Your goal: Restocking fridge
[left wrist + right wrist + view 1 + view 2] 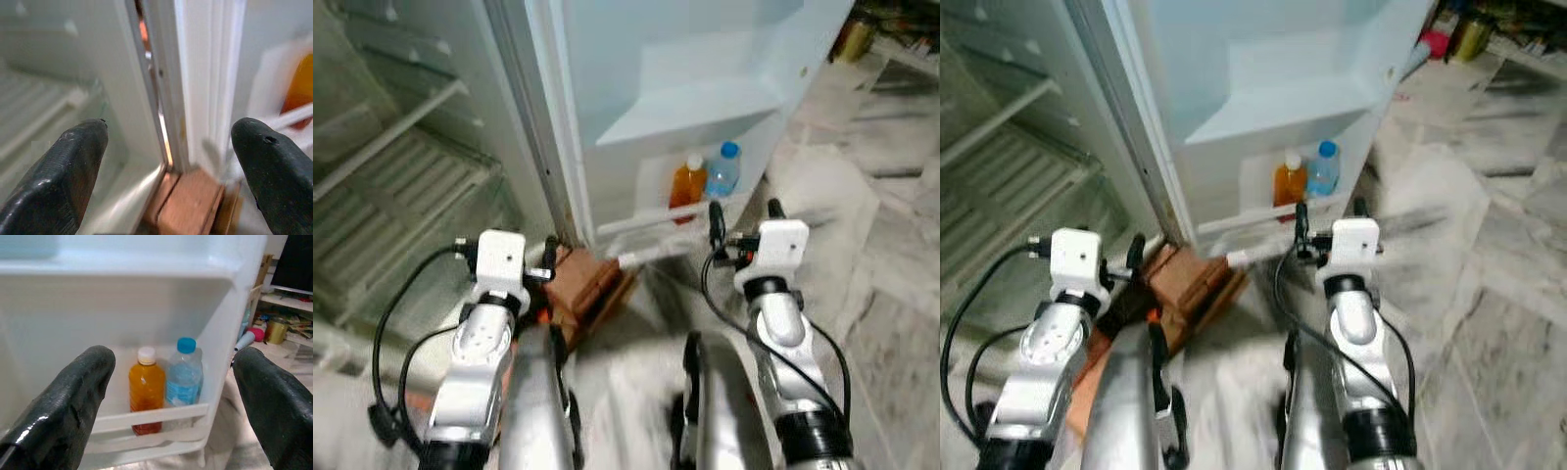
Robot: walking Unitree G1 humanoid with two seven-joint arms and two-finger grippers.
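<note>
Both grippers, left (551,262) and right (742,217), are open and hold nothing near the fridge door (685,78), where the juice (146,390) and water (183,377) stand together on the low shelf (151,417), so go slowly.

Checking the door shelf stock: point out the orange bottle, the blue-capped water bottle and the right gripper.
orange bottle (146,391), right wrist view, on its orange body.
blue-capped water bottle (183,380), right wrist view, on its label.
right gripper (173,396), right wrist view, midway between its open fingertips.
</note>
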